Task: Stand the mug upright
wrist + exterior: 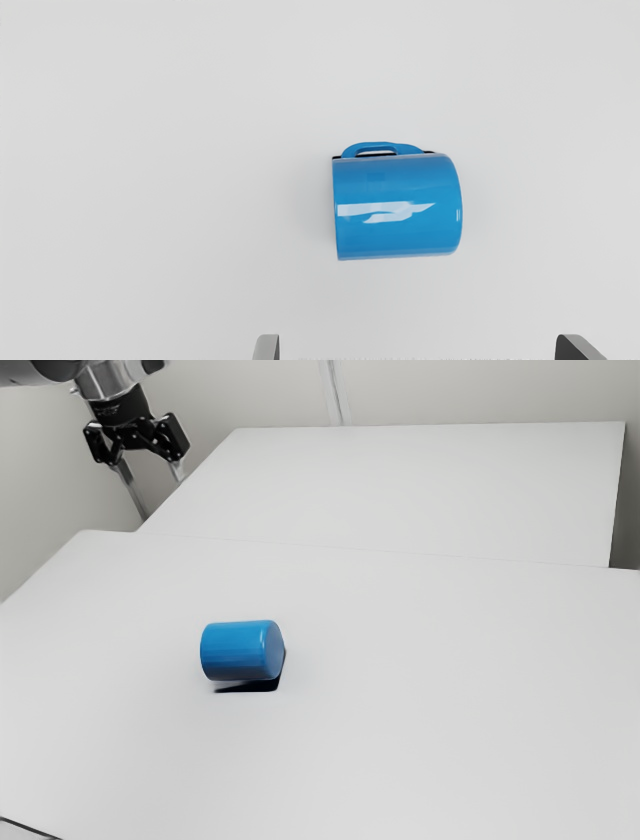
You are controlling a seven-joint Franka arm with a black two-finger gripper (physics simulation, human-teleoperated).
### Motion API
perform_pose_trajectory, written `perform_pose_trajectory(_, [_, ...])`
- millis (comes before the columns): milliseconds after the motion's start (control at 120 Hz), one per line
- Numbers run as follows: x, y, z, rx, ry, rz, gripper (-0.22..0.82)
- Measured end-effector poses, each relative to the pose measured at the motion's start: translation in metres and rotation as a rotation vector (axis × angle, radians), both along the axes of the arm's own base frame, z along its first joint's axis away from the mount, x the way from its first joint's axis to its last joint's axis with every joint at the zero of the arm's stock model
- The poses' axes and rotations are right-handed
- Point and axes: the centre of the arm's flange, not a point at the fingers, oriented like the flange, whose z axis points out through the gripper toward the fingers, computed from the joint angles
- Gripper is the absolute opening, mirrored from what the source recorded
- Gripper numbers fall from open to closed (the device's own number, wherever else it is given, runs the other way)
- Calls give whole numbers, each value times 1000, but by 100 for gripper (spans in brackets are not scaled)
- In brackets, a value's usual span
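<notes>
One blue mug (400,205) is seen, and one handle (382,144) is counted on it. One arm (40,370) is shown, with one gripper (152,472), on which two fingers (266,347) are counted. Two white tabletops (400,710) are made out, and one thin dark line (30,829) is seen at an edge of the exterior view.

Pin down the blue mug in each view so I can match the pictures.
Exterior view: the mug lies on its side, left of the picture's centre.
Wrist view: it lies beyond the open fingers, within their span, handle on the side away from them.
Shared landmark: the white tabletop under it.
</notes>
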Motion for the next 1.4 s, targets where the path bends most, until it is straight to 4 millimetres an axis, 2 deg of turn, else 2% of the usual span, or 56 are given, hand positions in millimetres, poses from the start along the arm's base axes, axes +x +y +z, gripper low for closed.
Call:
perform_pose_trajectory(133, [-4,6,4,3,-9,3,60])
perform_pose_trajectory(200, [-9,6,-4,-1,6,6,60])
perform_pose_trajectory(300, [-19,3,-44,-33,63,12,60])
perform_pose_trajectory(433, [-16,4,-104,-180,97,14,60])
perform_pose_trajectory(483, [-16,11,-137,-264,115,32,60])
perform_pose_trajectory(558, [-19,30,-177,-389,111,74,60])
perform_pose_trajectory(742, [-30,94,-236,-631,9,198,60])
perform_pose_trajectory(825, [-38,132,-265,-725,-52,278,60])
perform_pose_trajectory(917, [-57,183,-295,-821,-139,385,60])
perform_pose_trajectory(975, [-67,201,-317,-873,-183,428,60])
perform_pose_trajectory(1083, [-71,205,-359,-964,-236,453,60])
perform_pose_trajectory(1150, [-75,201,-377,-1012,-271,454,60])
perform_pose_trajectory(1292, [-93,198,-409,-1094,-343,470,60])
perform_pose_trajectory(1400, [-97,195,-419,-1118,-402,446,60])
